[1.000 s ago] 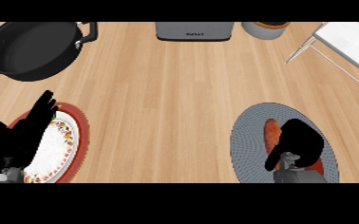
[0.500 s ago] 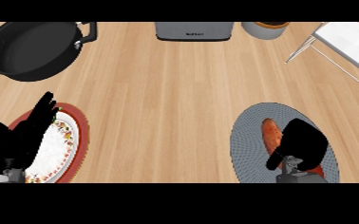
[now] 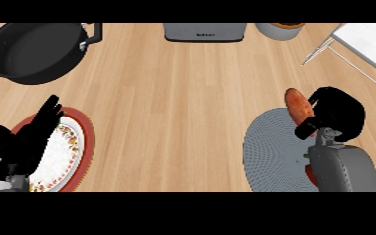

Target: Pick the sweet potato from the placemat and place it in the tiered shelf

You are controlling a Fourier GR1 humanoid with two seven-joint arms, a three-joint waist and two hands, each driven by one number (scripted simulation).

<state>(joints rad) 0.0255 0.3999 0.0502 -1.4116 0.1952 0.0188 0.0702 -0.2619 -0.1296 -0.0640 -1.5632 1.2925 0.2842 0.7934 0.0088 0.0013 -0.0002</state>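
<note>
Pickup done: right hand (image 3: 336, 113) curls round the sweet potato (image 3: 299, 104), over the placemat (image 3: 275, 152) edge. Tiered shelf (image 3: 351, 42) placement remains; left hand (image 3: 33, 134) rests open.

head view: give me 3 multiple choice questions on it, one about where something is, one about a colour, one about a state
1. Where is the black pan?
A. upper left of the counter
B. on the placemat
C. beside the right forearm

2. What colour is the placemat?
A. green
B. grey
C. yellow

3. What is the right hand doing?
A. lying flat and open on the counter
B. curled round the sweet potato
C. gripping the pan handle

Answers:
1. A, the pan sits at the view's upper left corner, far from the placemat.
2. B, the round mat at lower right is grey.
3. B, the hand's fingers wrap the orange sweet potato at the placemat's upper edge; the left hand rests open over the red-rimmed plate at lower left.
</note>
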